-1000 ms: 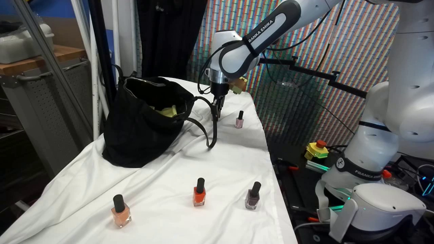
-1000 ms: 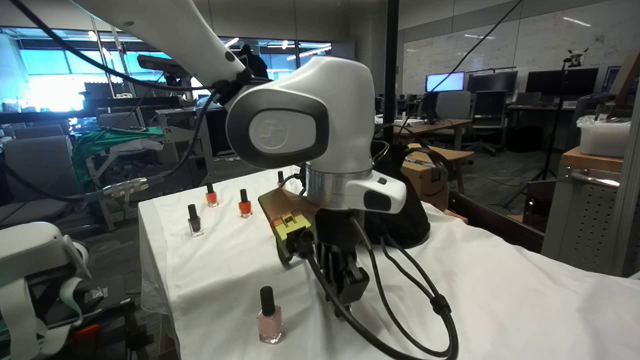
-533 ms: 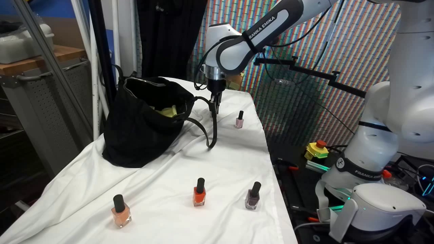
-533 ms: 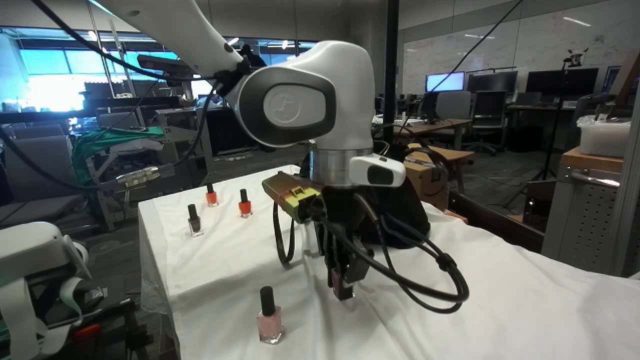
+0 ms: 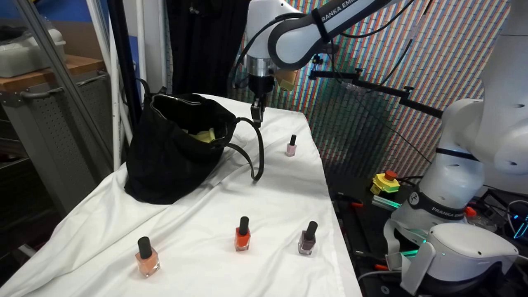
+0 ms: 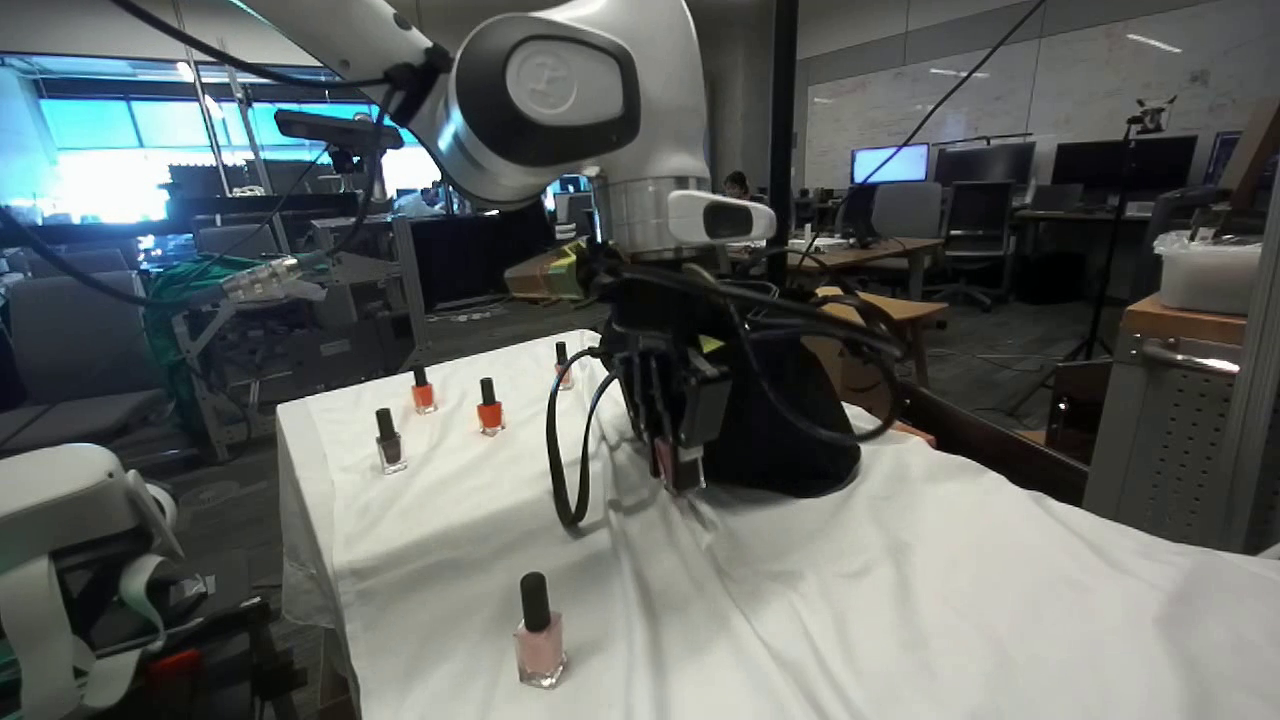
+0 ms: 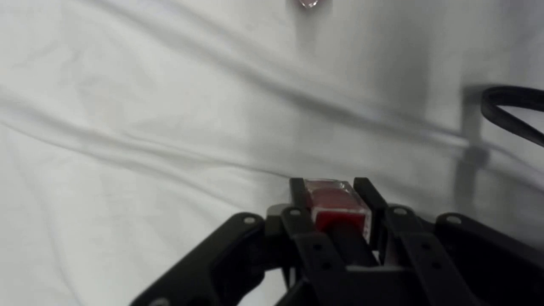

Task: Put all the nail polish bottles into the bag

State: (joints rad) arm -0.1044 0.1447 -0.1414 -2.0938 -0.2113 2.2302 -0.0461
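Fingers: close together, the narrow gap filled by a red nail polish bottle, which is gripped on both sides; pointed down over the bench.
Red bottle: held by its glass, its dark cap lodged back between the fingers; held clear of the white cloth by which the bench is covered.
Bag: black, stood on the bench; seen left of the fingers in an exterior view.
Handle: thin black loop, seen just below the fingers in an exterior view and to their right in the wrist view.
Pale pink bottle: stood upright, below and left of the fingers in an exterior view.
Dark grey bottle: stood upright, well left of the fingers.
Orange-red bottles: two, stood upright, left of the fingers.
Peach bottle: stood upright, well apart from the fingers.
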